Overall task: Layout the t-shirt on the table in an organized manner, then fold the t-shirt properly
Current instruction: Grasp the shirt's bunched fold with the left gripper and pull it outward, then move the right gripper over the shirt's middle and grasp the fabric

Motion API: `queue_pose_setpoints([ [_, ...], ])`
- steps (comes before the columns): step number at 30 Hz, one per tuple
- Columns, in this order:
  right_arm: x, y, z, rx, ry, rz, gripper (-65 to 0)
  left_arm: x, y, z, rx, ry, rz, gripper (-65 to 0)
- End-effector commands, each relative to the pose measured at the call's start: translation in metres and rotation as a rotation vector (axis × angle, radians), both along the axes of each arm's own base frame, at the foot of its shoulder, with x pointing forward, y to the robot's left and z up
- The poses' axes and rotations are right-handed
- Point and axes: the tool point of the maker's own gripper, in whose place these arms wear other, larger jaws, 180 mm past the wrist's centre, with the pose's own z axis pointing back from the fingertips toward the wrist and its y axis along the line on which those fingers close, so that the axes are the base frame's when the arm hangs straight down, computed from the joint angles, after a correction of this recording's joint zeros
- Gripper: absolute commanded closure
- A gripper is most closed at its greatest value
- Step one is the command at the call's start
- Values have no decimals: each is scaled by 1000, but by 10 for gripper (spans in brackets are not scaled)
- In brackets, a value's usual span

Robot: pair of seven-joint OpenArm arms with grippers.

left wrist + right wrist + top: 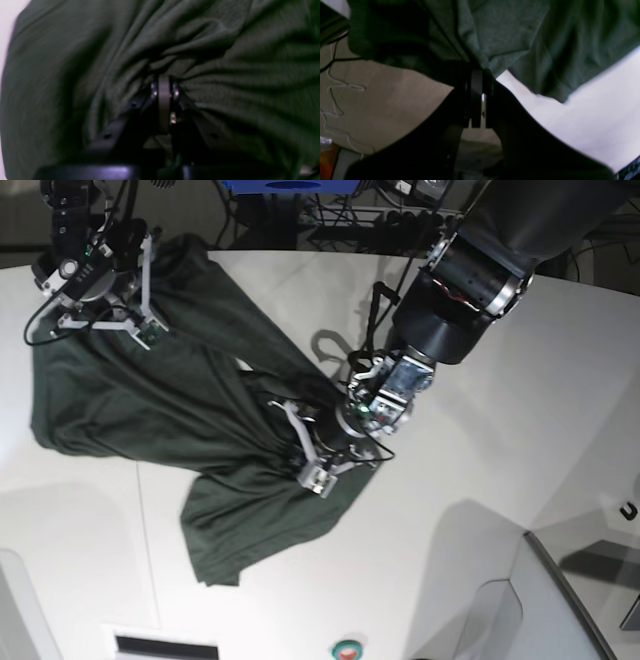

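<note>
- One dark green t-shirt (pixel 170 395) lies crumpled across the one white table (pixel 500 480).
- My left gripper (pixel 305 445) pinches the shirt's bunched middle.
- My right gripper (pixel 140 320) is clamped on the shirt's far edge.

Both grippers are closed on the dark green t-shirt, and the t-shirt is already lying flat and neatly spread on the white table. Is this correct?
Not quite. The left gripper and right gripper are indeed closed on the dark green t-shirt, but the base view shows it bunched and twisted between them on the white table, not flat and neatly spread.
</note>
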Motion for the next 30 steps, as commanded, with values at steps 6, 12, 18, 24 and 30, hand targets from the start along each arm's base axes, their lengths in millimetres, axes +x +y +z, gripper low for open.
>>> queue_pose_setpoints([
  [6, 11, -13, 10, -20, -45, -18, -8, -51, 72, -51, 236, 230, 82, 0],
  [12, 21, -14, 24, -27, -96, -15, -8, -40, 46, -28, 177, 152, 55, 0],
  [18, 20, -39, 10, -74, -47, -38, -8, -26, 43, -1, 181, 110, 38, 0],
  [24, 8, -51, -4, -72, 3, -83, -14, 8, 105, 73, 117, -10, 250, 0],
  [30, 17, -42, 12, -63, -55, -80, -152, -22, 209, 135, 171, -141, 412, 0],
])
